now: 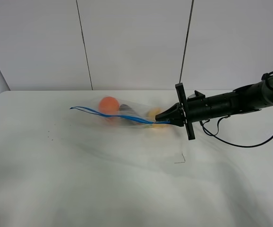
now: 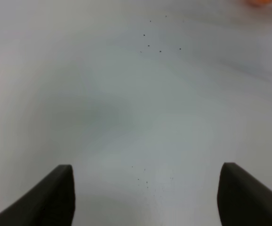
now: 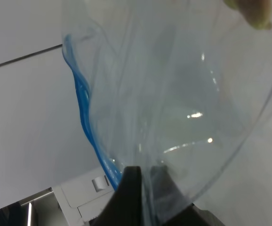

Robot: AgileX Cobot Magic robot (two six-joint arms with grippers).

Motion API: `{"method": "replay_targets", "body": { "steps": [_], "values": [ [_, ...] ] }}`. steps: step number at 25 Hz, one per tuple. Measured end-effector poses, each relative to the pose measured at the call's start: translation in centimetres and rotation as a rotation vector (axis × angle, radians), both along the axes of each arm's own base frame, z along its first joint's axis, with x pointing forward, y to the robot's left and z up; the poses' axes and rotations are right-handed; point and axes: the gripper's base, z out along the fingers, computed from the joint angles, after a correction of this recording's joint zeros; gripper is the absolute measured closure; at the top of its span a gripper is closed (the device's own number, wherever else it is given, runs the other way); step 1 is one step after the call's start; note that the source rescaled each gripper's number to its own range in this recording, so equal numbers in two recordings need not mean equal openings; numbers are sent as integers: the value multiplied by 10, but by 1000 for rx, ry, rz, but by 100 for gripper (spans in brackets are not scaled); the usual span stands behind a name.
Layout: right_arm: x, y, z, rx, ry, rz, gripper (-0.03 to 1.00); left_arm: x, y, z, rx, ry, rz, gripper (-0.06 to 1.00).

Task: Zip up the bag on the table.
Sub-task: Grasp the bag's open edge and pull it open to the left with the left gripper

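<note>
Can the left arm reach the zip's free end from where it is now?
Probably yes. The left gripper is open over bare table, and nothing shows between it and the bag. The left end of the zip lies free; the right gripper pinches only the other end.

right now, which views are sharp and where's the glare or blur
exterior high: even soft light, sharp, the bag casts only a faint shadow on the table; left wrist: hazy, the left gripper shows as dark blurs; right wrist: small glare spots on the plastic, blue zip strip soft, right gripper out of focus
</note>
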Motion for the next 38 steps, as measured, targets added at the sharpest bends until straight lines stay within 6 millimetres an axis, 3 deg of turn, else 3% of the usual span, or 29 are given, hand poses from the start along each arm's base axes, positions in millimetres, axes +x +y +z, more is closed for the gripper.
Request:
{"method": "replay_targets", "body": {
  "steps": [13, 18, 21, 26, 33, 38],
  "values": [
    [2, 0, 2, 24, 4, -28, 97, 0, 3, 2, 21, -14, 20, -4],
    [3, 1, 3, 32, 5, -37, 97, 10, 6, 40, 55, -25, 41, -4],
    [3, 1, 3, 34, 5, -40, 97, 34, 5, 71, 58, 5, 38, -4],
    [3, 1, 3, 34, 5, -40, 97, 100, 3, 101, 102, 81, 12, -4],
    [3, 1, 3, 34, 5, -40, 97, 188, 4, 98, 510, 57, -229, -4],
    [3, 1, 3, 35, 5, -40, 97, 235, -3, 103, 861, -196, -412, -4]
  ]
}}
